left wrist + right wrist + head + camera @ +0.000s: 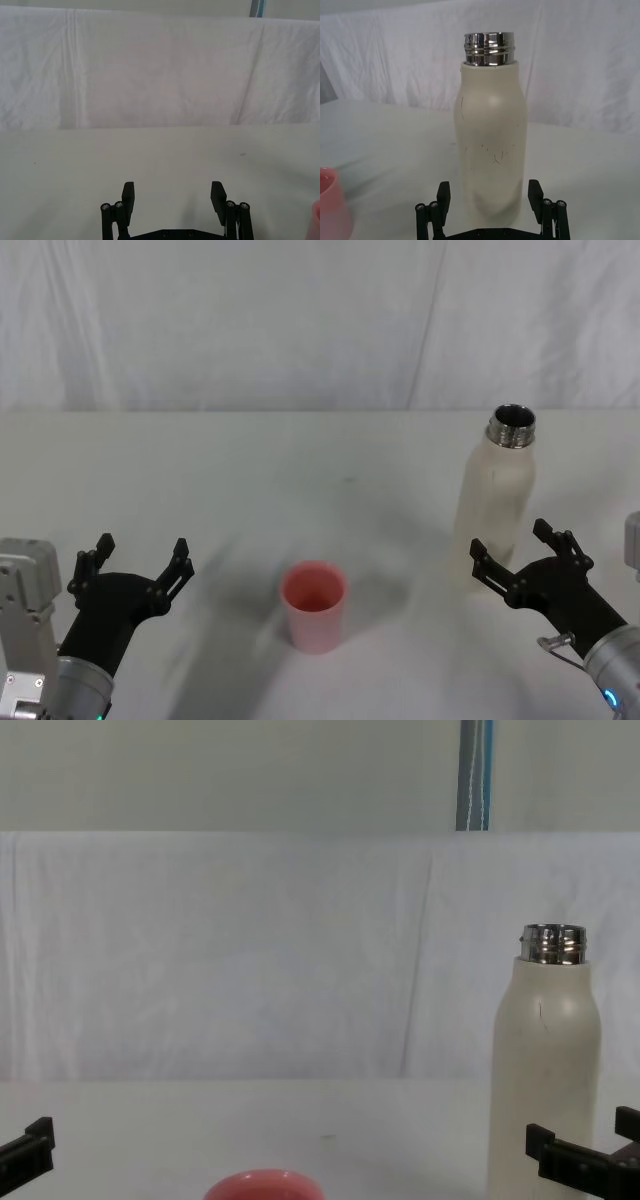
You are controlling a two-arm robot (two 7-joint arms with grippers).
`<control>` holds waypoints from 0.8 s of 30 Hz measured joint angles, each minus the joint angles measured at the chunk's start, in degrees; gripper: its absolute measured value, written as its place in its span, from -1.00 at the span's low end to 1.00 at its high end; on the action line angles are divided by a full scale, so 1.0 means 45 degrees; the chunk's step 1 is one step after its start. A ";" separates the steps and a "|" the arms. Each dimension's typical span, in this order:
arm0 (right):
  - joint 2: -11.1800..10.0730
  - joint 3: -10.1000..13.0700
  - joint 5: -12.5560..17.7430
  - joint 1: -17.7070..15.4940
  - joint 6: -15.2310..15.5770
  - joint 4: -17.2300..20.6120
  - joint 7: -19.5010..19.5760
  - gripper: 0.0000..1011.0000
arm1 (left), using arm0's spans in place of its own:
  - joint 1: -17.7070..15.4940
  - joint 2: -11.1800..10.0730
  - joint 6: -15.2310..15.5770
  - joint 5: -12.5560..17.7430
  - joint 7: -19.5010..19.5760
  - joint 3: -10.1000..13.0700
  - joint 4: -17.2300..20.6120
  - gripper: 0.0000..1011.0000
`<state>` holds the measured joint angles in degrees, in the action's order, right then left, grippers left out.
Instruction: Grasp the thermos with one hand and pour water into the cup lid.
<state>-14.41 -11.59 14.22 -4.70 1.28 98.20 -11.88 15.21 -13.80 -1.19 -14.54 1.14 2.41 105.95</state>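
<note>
The thermos [497,498] stands upright on the right of the table, cream-white with an uncapped steel neck, and shows too in the right wrist view [490,140] and the chest view [545,1070]. My right gripper [510,545] is open at its lower body, fingers just short of it [489,196], not closed on it. The pink cup lid [314,605] stands mouth-up at the front centre, to the left of the thermos [330,207]; the chest view catches its rim [262,1186]. My left gripper [140,552] is open and empty at the front left [173,197].
A white cloth covers the table [300,470] and hangs as a backdrop [250,950] behind it. Bare tabletop lies between the cup lid and the left gripper, and behind the cup lid.
</note>
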 joint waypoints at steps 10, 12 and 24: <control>0.0086 0.0156 -0.0271 -0.0719 -0.0738 0.0635 0.0173 0.98 | 0.0000 0.0000 0.0000 0.0000 0.0000 0.0000 0.0000 0.98; 0.0154 0.0195 -0.0379 -0.0894 -0.1028 0.0711 0.0218 0.98 | 0.0000 0.0000 0.0000 0.0000 0.0000 0.0000 0.0000 0.98; 0.0370 0.0124 -0.0664 -0.1409 -0.2021 0.0758 -0.0017 0.98 | 0.0000 0.0000 0.0000 0.0000 0.0000 -0.0001 0.0001 0.98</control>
<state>-12.75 -11.03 11.23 -11.04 -7.81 101.61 -11.96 15.21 -13.81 -1.19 -14.54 1.14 2.41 105.96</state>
